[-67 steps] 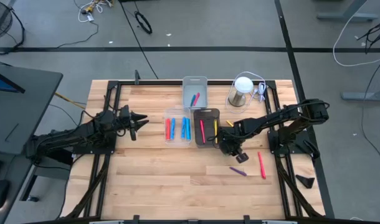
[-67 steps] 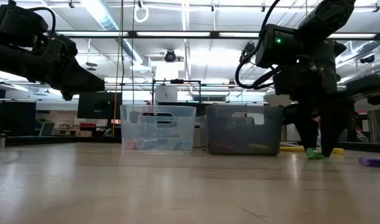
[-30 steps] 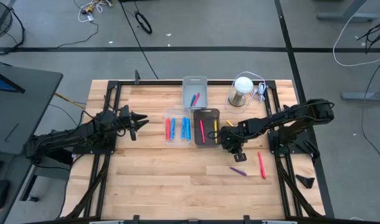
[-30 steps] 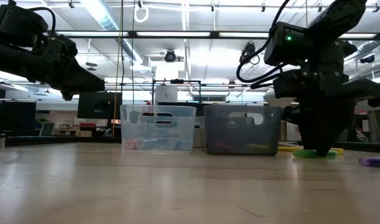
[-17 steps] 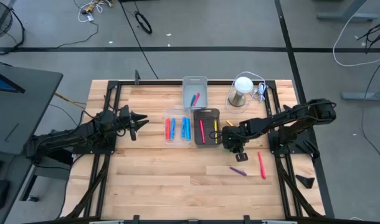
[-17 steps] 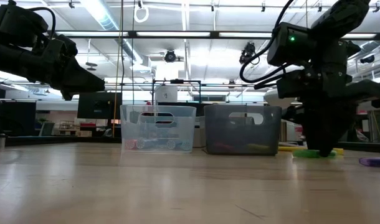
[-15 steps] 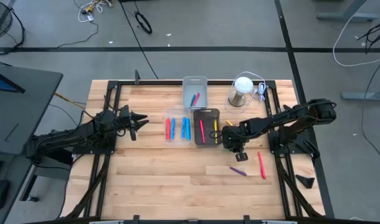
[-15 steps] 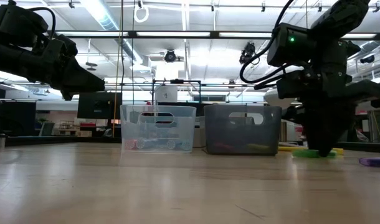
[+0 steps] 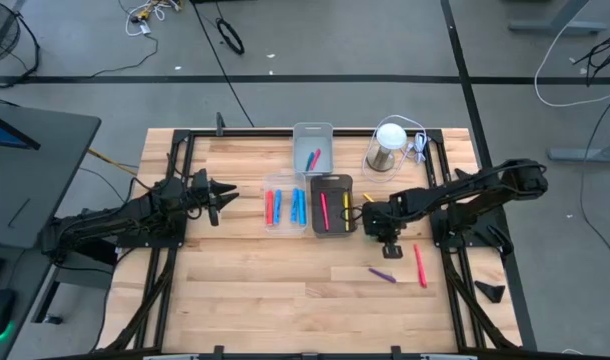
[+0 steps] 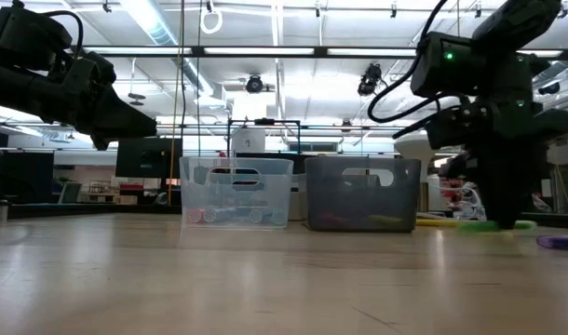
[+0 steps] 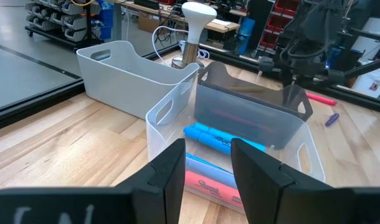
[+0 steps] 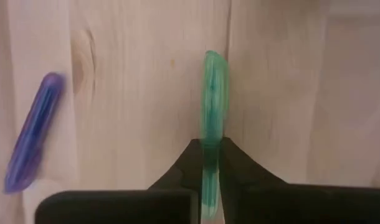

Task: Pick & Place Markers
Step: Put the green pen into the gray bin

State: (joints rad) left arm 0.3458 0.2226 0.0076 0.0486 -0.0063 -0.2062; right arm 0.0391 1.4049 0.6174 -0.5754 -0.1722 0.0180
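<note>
My right gripper (image 12: 210, 162) points steeply down just right of the dark bin (image 9: 332, 203) and is shut on a green marker (image 12: 212, 93). A purple marker (image 9: 382, 274) and a pink marker (image 9: 420, 264) lie flat on the wood nearer the front. The clear bin (image 9: 285, 203) holds red and blue markers, and the dark bin holds a pink and a yellow one. My left gripper (image 9: 228, 190) waits open above the table, left of the clear bin. My right gripper pinches the green marker's two long sides (image 12: 210, 134) between its two fingers. The fingers come from above and lie across the marker. The marker (image 10: 493, 224) lies level at about table height; whether it is clear of the wood I cannot tell.
A pale bin (image 9: 313, 148) with a blue and a red marker stands behind the other two. A white-capped lamp (image 9: 389, 145) with its cable sits at the back right. A yellow marker (image 9: 366, 198) lies beside the dark bin. Bare wood lies toward the front edge.
My right gripper has shut its fingers on the green marker.
</note>
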